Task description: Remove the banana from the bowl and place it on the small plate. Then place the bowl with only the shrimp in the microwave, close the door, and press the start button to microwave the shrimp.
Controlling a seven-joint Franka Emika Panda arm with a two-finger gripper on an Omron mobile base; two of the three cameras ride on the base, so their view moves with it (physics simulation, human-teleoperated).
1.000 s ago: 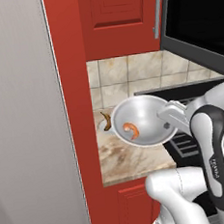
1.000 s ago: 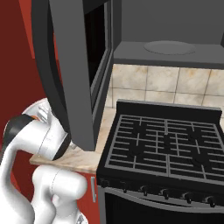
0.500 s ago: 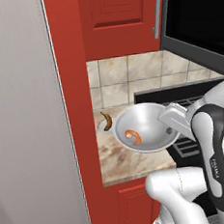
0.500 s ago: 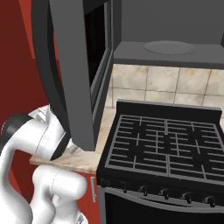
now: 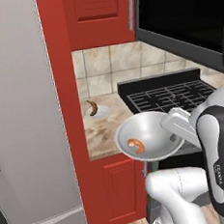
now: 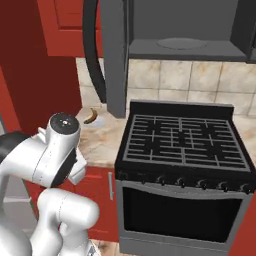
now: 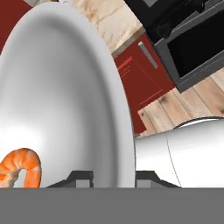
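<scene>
Gripper point(image 7: 107, 177) is clamped on the rim of the wide shiny silver metal bowl point(image 5: 148, 140), held in the air at centre frame of the left base view, in front of the beige marble counter point(image 5: 103, 129) edge, with the small curled orange shrimp point(image 5: 136, 145) inside. Brownish curved banana point(image 5: 92, 107) lies on the small flat white plate point(image 5: 98, 113) at the counter's back left, beside the red cabinet side point(image 5: 59, 75). Black gas stove point(image 6: 182, 142) sits right of the counter under the open dark grey microwave point(image 6: 180, 30), whose wide dark door point(image 6: 112, 55) hangs open over the tiled backsplash point(image 6: 210, 82).

Silver-grey bowl point(image 5: 150, 138) w/ orange shrimp point(image 5: 135, 145); brownish banana point(image 5: 92, 107), white plate point(image 5: 98, 112); red cabinets point(image 5: 97, 16).
</scene>
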